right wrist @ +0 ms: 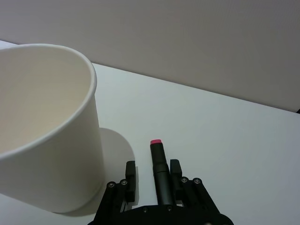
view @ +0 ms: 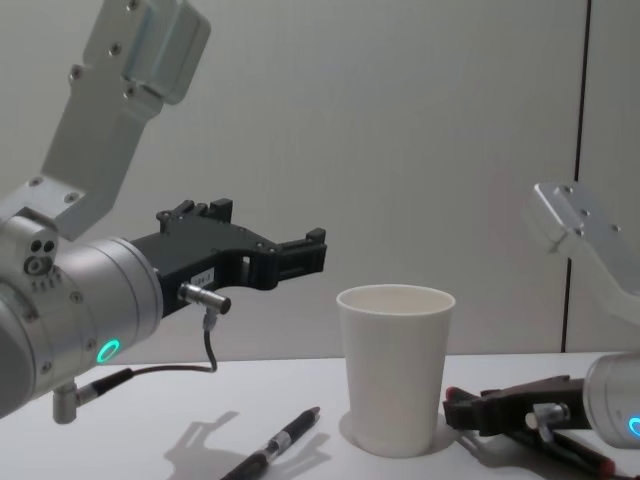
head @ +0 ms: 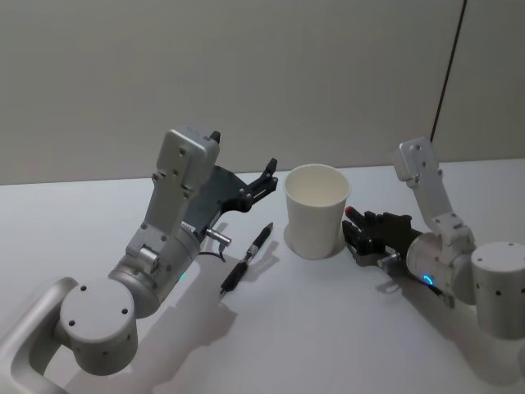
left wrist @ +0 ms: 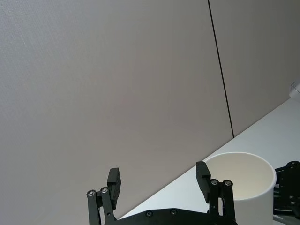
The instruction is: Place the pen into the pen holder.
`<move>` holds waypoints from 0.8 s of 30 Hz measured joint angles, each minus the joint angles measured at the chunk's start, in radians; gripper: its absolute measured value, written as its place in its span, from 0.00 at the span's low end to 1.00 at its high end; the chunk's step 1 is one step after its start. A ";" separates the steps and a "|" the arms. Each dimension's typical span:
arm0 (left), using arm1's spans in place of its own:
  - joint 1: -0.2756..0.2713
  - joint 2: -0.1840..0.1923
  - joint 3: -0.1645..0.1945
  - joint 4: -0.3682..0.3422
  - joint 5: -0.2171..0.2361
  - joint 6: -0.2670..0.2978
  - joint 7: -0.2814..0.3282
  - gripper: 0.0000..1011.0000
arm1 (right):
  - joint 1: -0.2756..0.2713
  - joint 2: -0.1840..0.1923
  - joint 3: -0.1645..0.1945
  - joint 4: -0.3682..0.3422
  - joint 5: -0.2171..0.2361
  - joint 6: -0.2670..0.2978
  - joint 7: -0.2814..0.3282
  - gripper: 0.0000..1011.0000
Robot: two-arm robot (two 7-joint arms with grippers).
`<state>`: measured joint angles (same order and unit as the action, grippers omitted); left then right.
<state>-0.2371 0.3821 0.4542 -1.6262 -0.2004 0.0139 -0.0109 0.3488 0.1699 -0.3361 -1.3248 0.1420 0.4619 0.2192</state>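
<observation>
The pen holder [head: 316,213] is a white paper cup standing upright mid-table, also seen as the cup [view: 395,370]. A dark pen [head: 246,259] lies flat on the table to its left, likewise the pen [view: 280,440]. My left gripper [head: 269,174] hovers open and empty above that pen, a little higher than the cup's rim [left wrist: 243,183]. My right gripper [head: 359,234] rests low on the table right of the cup [right wrist: 47,131]. Its fingers [right wrist: 130,174] straddle a second, pink-tipped pen [right wrist: 159,168], with a gap on one side.
The white table [head: 328,328] stretches bare in front of the cup and pens. A plain wall stands close behind the table's far edge. A dark seam [head: 447,74] runs down the wall at the right.
</observation>
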 joint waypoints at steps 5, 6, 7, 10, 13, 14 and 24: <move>0.000 0.000 0.000 0.000 0.000 0.000 0.000 0.99 | 0.000 0.000 0.000 0.000 0.000 0.000 0.000 0.41; 0.000 0.000 0.000 0.000 0.000 0.000 0.000 0.99 | 0.000 0.000 0.000 0.001 0.000 0.000 0.000 0.39; 0.000 0.000 0.000 0.000 0.000 0.000 0.000 0.99 | 0.000 0.000 0.000 0.001 0.000 0.000 0.000 0.39; 0.000 0.000 0.000 0.000 0.000 0.000 0.000 0.99 | 0.000 0.000 0.000 0.001 0.000 0.000 0.000 0.38; 0.000 0.000 0.000 0.000 0.000 0.000 0.000 0.99 | 0.000 0.000 0.000 0.001 0.000 0.000 0.000 0.35; 0.000 0.000 0.000 0.000 0.000 0.000 0.000 0.99 | 0.000 0.000 0.000 0.001 0.000 0.000 0.000 0.35; 0.000 0.000 0.000 0.000 0.000 0.000 0.000 0.99 | 0.000 0.000 0.000 0.001 0.000 0.001 0.000 0.28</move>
<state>-0.2371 0.3821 0.4542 -1.6262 -0.2004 0.0139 -0.0109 0.3488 0.1700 -0.3359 -1.3242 0.1420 0.4633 0.2190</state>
